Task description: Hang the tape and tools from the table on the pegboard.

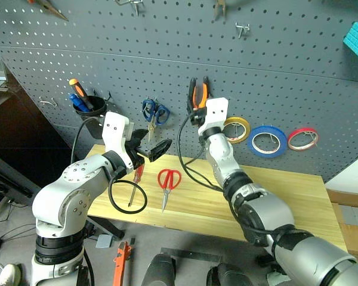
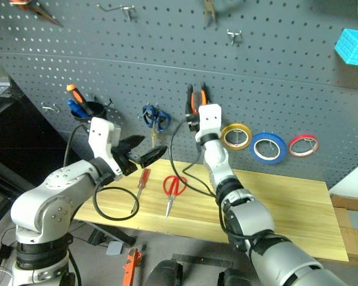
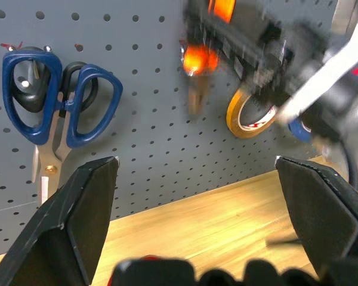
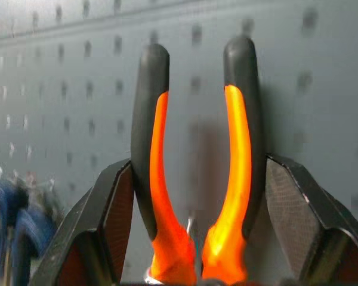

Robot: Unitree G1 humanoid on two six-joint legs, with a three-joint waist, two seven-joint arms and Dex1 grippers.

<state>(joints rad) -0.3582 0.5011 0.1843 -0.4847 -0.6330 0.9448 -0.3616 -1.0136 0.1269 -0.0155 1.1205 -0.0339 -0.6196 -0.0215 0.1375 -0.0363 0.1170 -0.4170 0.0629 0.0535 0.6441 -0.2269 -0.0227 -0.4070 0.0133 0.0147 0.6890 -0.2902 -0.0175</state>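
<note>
A dark grey perforated pegboard (image 1: 167,71) forms the back wall, above a light wooden plank table (image 1: 274,196). At the left of the board, a black cup (image 1: 88,111) holds an orange-handled and a blue-handled screwdriver. The left gripper (image 1: 148,149) hovers above the table's left part with its two black fingers spread wide and nothing between them. Below it, a slim screwdriver with a clear red handle (image 1: 135,182) lies on the table, with red-handled scissors (image 1: 167,183) just beside it to the right, blades pointing toward the near edge. Blue-handled scissors (image 1: 154,113) hang on the board above them. The pliers with orange-and-black handles (image 4: 197,173) stand against the board, handles upward; the right gripper (image 4: 197,208) has a finger on the outer side of each handle, pinching the pliers. Right of the gripper, three rolls hang in a row on the board: a yellow tape roll (image 1: 238,128), the blue ring-shaped tape roll with a white core (image 1: 269,141), and a thin red roll (image 1: 303,138).
</note>
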